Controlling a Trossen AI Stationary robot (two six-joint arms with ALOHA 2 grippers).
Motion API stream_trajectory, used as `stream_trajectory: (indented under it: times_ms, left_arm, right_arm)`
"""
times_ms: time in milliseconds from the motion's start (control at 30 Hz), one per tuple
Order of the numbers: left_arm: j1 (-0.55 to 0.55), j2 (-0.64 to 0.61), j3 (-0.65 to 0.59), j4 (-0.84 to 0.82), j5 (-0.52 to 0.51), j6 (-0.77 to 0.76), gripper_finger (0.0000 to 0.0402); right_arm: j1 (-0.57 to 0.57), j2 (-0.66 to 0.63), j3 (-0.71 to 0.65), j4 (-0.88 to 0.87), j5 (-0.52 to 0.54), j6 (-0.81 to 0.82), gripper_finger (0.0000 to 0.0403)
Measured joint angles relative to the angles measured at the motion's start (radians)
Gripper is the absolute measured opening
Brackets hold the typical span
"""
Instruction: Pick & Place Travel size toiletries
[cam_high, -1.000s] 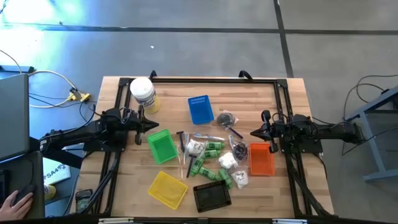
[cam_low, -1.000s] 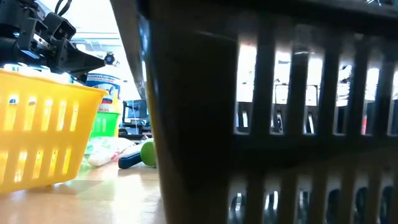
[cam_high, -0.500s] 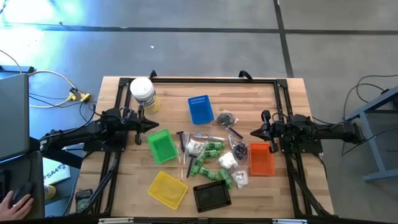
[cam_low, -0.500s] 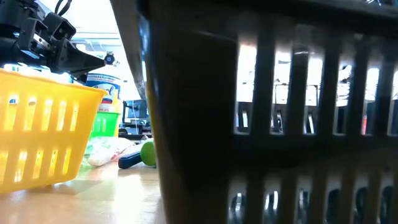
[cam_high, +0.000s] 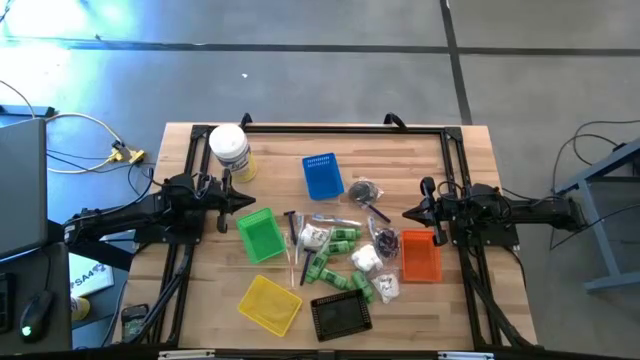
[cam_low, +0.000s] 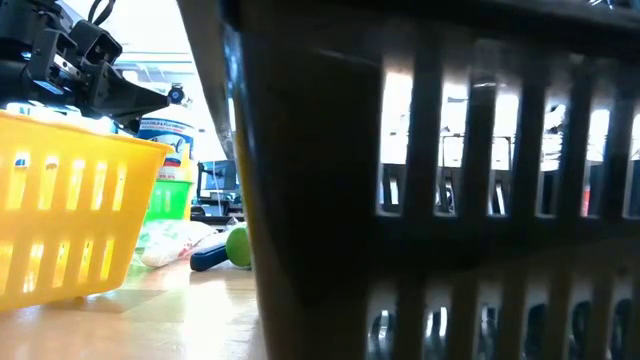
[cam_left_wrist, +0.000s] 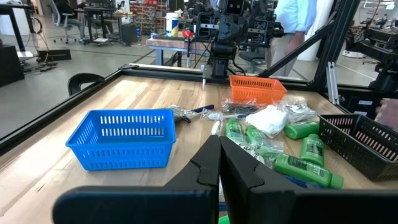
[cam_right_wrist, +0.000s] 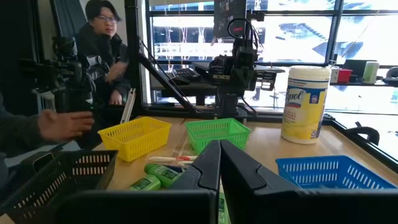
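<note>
Travel size toiletries (cam_high: 345, 255): bright green little bottles lying flat, white soft packets, thin pale sticks, small black pieces; loosely scattered mid-counter, among the baskets.

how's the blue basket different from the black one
The blue basket sits toward the far side of the table, near the white jar; the black basket sits at the near edge, beside the yellow basket. In the high view the blue one stands apart from the toiletries, while the black one lies right against the green bottles at the pile's near end. Both are small rectangular slotted baskets, and both look empty.
</note>
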Motion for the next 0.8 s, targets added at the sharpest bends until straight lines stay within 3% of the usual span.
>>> stream_trajectory:
  times_ms: [800]
  left_arm:
    - [0.0, 0.0, 0.0, 0.002, 0.001, -0.004, 0.0]
  right_arm:
    - [0.0, 0.0, 0.0, 0.071, -0.001, -0.048, 0.0003]
